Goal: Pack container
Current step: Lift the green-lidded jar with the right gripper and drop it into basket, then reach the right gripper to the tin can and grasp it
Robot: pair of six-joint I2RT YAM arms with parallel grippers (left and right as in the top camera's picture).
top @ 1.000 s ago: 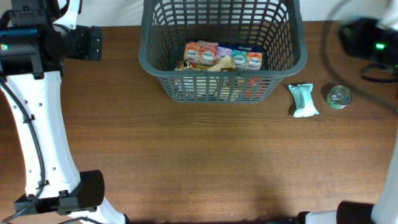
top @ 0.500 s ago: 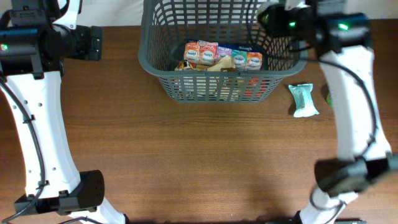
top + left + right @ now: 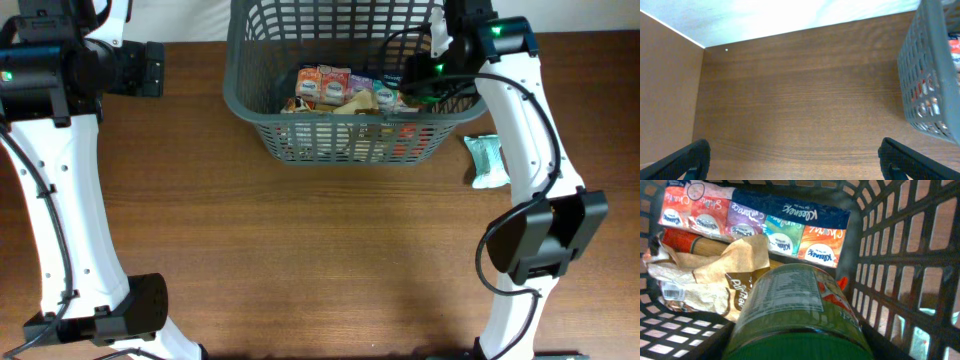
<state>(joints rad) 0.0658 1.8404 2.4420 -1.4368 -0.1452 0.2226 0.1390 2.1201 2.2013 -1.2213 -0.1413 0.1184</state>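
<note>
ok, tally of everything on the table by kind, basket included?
Basket: 1
Tissue multipack: 1
Brown paper bag: 1
Red-wrapped item, partly hidden: 1
Green jar: 1
Teal packet: 1
Can, hidden behind the right arm: 1
Total: 7

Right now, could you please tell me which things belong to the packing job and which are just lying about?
Job in hand: grey basket; green-lidded jar, being released inside it by the right end effector; Kleenex packs and brown paper bag, already packed; pale green packet beside the basket, probably waiting.
Lying about: left end effector, open and empty above the wooden table.
</note>
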